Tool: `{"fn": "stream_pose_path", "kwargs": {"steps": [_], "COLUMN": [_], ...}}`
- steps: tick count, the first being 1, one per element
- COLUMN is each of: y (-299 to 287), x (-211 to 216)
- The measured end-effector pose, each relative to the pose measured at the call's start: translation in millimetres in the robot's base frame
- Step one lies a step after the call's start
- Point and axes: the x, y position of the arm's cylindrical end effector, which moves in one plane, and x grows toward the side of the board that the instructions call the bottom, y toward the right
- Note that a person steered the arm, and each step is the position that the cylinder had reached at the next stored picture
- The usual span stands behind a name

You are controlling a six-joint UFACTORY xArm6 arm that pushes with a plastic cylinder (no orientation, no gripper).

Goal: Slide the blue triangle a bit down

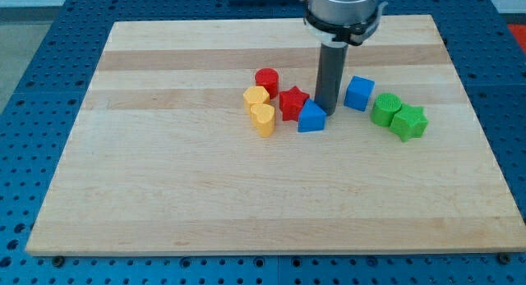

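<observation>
The blue triangle (311,118) lies near the middle of the wooden board (205,203). My tip (328,112) stands at the triangle's upper right edge, touching or almost touching it. A red star (292,103) sits against the triangle's left side. A blue cube (358,94) lies to the right of the rod.
A red cylinder (266,81) lies above left of the star. Two yellow blocks (256,98) (264,119) sit left of the star. Two green blocks (385,109) (409,122) lie at the right. The board rests on a blue perforated table (33,112).
</observation>
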Motion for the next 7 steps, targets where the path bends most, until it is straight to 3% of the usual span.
{"fn": "stream_pose_path", "kwargs": {"steps": [7], "y": [-8.4], "x": [42.8]}}
